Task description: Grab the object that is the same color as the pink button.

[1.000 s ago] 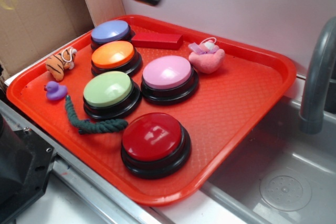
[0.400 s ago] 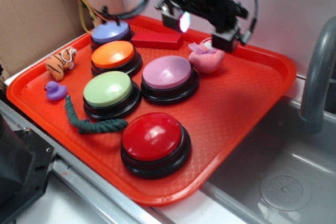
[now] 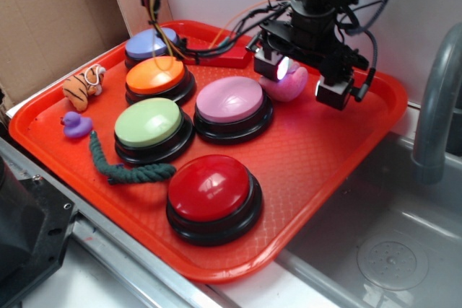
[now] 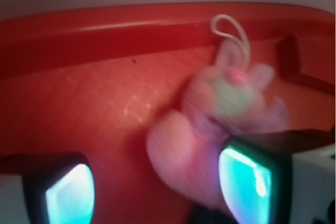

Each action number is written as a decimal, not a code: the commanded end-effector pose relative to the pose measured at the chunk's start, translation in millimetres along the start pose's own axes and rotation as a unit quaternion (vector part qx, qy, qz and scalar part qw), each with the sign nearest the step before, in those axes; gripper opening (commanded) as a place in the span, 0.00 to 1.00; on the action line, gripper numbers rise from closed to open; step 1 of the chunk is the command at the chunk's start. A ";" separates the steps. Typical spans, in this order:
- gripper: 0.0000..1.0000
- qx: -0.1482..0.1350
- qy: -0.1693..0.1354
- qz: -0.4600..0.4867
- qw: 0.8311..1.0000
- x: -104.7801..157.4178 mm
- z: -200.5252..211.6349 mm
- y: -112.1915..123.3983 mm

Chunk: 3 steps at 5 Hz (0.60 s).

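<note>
Red tray (image 3: pixel 339 149) on a counter beside a grey sink (image 3: pixel 390 250), carrying five dome buttons on black bases. Pink button (image 3: pixel 231 100) near the tray's middle; red button (image 3: pixel 211 189) in front of it; green button (image 3: pixel 149 123) to its left; orange button (image 3: pixel 154 75) and blue-purple button (image 3: pixel 149 43) farther back. Pink plush toy (image 3: pixel 289 86) just behind and right of the pink button, near the tray's far rim, partly hidden by the arm. Gripper (image 3: pixel 299 81) lowered directly over the toy, jaws spread apart, nothing clasped. In the blurred wrist view, toy (image 4: pixel 210 129) lying on the tray floor (image 4: pixel 94 103), white string loop pointing toward the rim, right fingertip (image 4: pixel 247 182) overlapping the toy's edge, left fingertip (image 4: pixel 68 192) well clear of it. Tiger toy (image 3: pixel 83 86), purple duck (image 3: pixel 76 125) and green rope (image 3: pixel 123 165) along the tray's left side; red block (image 3: pixel 234 55) behind the pink button.
</note>
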<state>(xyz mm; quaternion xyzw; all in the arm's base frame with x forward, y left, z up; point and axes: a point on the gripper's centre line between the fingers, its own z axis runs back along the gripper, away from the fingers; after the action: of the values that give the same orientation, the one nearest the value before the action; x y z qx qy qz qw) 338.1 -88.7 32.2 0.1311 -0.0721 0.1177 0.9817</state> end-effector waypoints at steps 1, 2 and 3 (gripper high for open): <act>0.75 -0.005 -0.009 0.033 0.999 18.1 2.5 2.1; 0.00 -0.013 -0.014 0.048 0.999 17.0 3.6 5.9; 0.00 -0.016 -0.017 0.049 0.999 15.9 6.1 9.1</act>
<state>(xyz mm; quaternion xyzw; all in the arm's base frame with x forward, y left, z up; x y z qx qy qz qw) 345.0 -85.1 26.7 0.1283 -0.0733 0.1478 0.9779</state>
